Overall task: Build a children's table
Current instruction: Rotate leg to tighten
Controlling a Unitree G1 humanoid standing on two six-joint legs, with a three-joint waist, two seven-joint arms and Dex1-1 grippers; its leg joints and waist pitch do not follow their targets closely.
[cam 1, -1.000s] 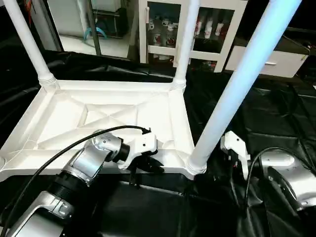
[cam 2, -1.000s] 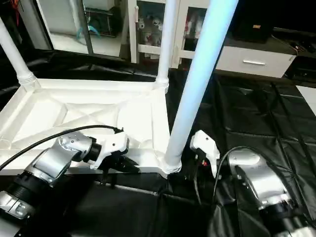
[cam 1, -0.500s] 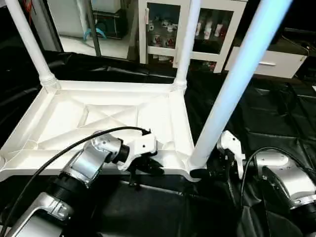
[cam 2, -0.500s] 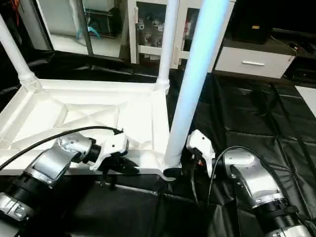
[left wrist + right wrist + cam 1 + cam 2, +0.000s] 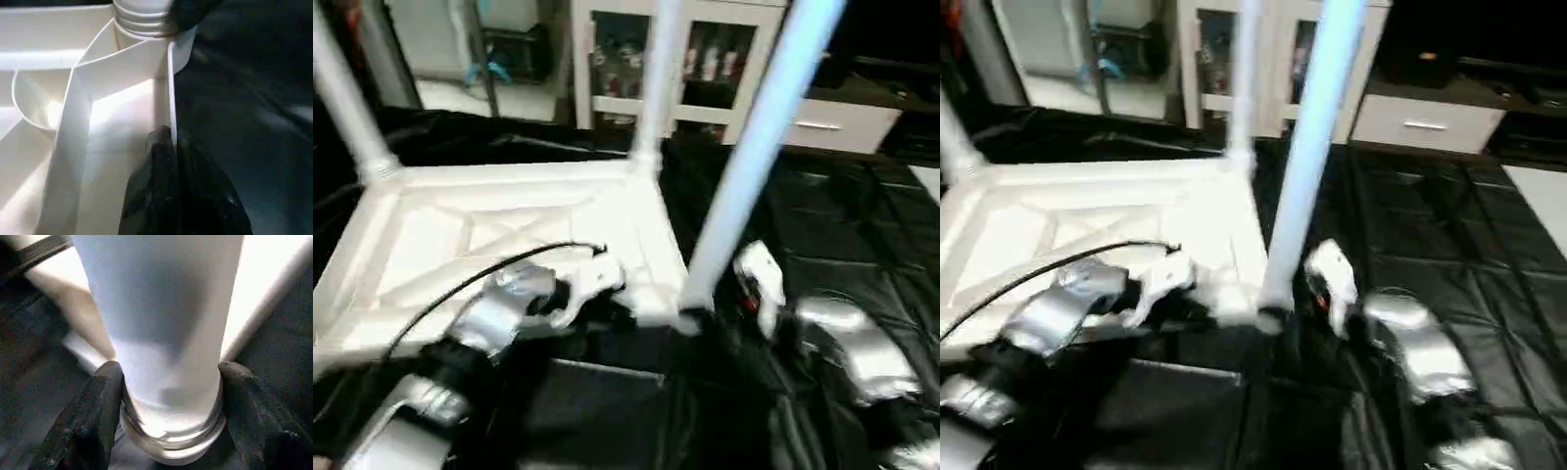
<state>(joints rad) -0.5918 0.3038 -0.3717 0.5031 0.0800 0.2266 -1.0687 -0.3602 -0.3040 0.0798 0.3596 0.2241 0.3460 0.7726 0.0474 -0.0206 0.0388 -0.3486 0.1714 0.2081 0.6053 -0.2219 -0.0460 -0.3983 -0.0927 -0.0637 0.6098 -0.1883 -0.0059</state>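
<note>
Table top lying upside down on black sheeting, three legs standing up from its corner sockets.

The table top (image 5: 509, 230) is resting ribbed side up, long axis running left to right, at centre-left of the scene. The near right leg (image 5: 754, 147) is rising almost upright, leaning slightly right; the far right leg (image 5: 651, 88) and far left leg (image 5: 347, 108) are pointing up too. The right gripper (image 5: 168, 396) is clamping that near right leg just above its socket (image 5: 146, 19), one finger (image 5: 93, 416) pressing each side. The left gripper (image 5: 173, 166) is pinching the top's near rim, fingers closed on the thin wall left of that socket. Black sheeting (image 5: 842, 215) is covering the floor; a white cabinet (image 5: 705, 69) with glass doors is standing beyond the far edge.
</note>
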